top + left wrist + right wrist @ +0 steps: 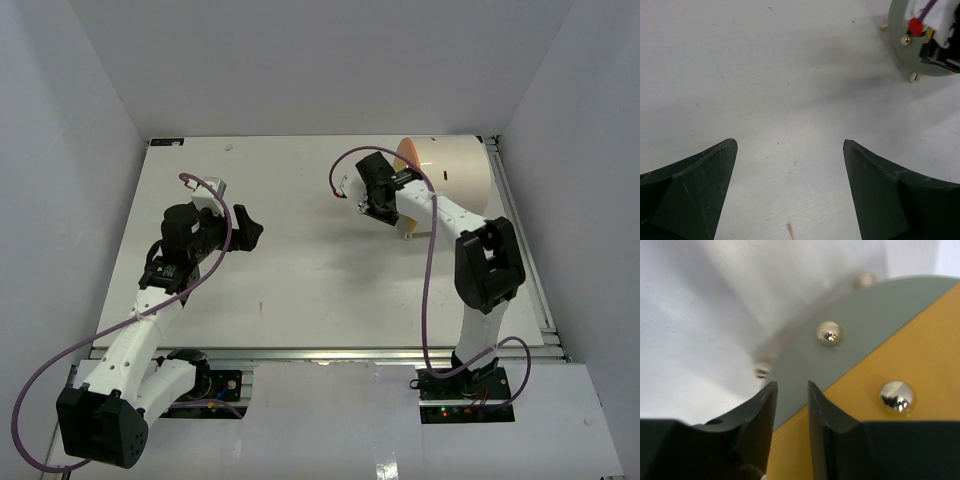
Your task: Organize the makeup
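You see white table (300, 280), cream cylinder (455, 165) with orange-and-grey front (875, 320), silver studs (829, 333), purple cables (428, 290), dark left gripper (790, 142).

Makeup out of sight (in every view)

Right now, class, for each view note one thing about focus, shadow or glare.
Top external: even light, sharp, faint shadows on the table. Left wrist: table texture sharp, a soft shadow crosses it. Right wrist: blurred close-up, the right pincer out of focus; round metal studs show bright glare.
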You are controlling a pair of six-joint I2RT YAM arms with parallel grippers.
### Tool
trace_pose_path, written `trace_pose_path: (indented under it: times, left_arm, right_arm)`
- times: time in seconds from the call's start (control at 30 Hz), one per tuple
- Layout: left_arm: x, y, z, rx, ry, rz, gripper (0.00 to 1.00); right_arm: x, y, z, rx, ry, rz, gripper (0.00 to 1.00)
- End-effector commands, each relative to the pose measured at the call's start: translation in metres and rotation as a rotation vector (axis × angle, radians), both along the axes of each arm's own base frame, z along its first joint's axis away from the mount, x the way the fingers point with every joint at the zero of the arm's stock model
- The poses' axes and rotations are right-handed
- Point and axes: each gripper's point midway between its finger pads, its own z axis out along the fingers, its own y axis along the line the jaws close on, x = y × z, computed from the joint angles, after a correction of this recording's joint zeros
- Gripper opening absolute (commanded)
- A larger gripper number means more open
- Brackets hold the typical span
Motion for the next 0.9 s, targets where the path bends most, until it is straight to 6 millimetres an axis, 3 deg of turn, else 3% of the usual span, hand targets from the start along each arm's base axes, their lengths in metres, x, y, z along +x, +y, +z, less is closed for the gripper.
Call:
trace_pose_path:
  times: [0.0, 0.07, 0.1, 0.2, 0.23, 0.3, 0.4, 0.43, 0.53, 0.77, 0.87]
  left_arm:
    - [-0.001, 0.003, 0.001, 0.004, -0.019, 0.002, 0.98]
    - [-0.002, 0.001, 0.002, 0.001, -0.025, -0.009, 0.98]
    - [-0.004, -0.001, 0.003, -0.003, -0.029, -0.021, 0.98]
    - [-0.007, -0.005, 0.007, -0.014, -0.046, -0.049, 0.98]
    - [-0.008, -0.007, 0.012, -0.021, -0.062, -0.061, 0.98]
    - [-0.014, -0.013, 0.016, -0.035, -0.086, -0.105, 0.98]
    - [-0.020, -0.015, 0.024, -0.037, -0.133, -0.132, 0.98]
    - [-0.022, -0.015, 0.026, -0.038, -0.151, -0.137, 0.98]
    - [-0.032, -0.017, 0.029, -0.044, -0.173, -0.160, 0.98]
    - [-0.053, -0.014, 0.040, -0.039, -0.215, -0.172, 0.98]
    - [-0.055, -0.010, 0.041, -0.034, -0.228, -0.151, 0.98]
  right_arm:
    - [-0.071, 0.062, 0.095, 0.498, 0.094, 0.201, 0.42]
    - [-0.092, 0.064, 0.120, 0.611, 0.058, 0.250, 0.54]
    - [-0.101, 0.059, 0.129, 0.664, 0.017, 0.264, 0.68]
    - [-0.117, 0.029, 0.163, 0.789, -0.149, 0.244, 0.96]
    - [-0.129, 0.016, 0.187, 0.831, -0.247, 0.250, 0.91]
    - [-0.136, -0.012, 0.182, 0.862, -0.315, 0.178, 0.90]
    - [-0.151, -0.045, 0.193, 0.870, -0.455, 0.090, 0.90]
    - [-0.157, -0.057, 0.190, 0.873, -0.490, 0.048, 0.90]
    - [-0.162, -0.070, 0.151, 0.871, -0.453, -0.045, 0.90]
    - [-0.156, -0.066, 0.104, 1.016, -0.267, -0.242, 0.90]
    - [-0.149, -0.069, 0.094, 1.035, -0.249, -0.311, 0.90]
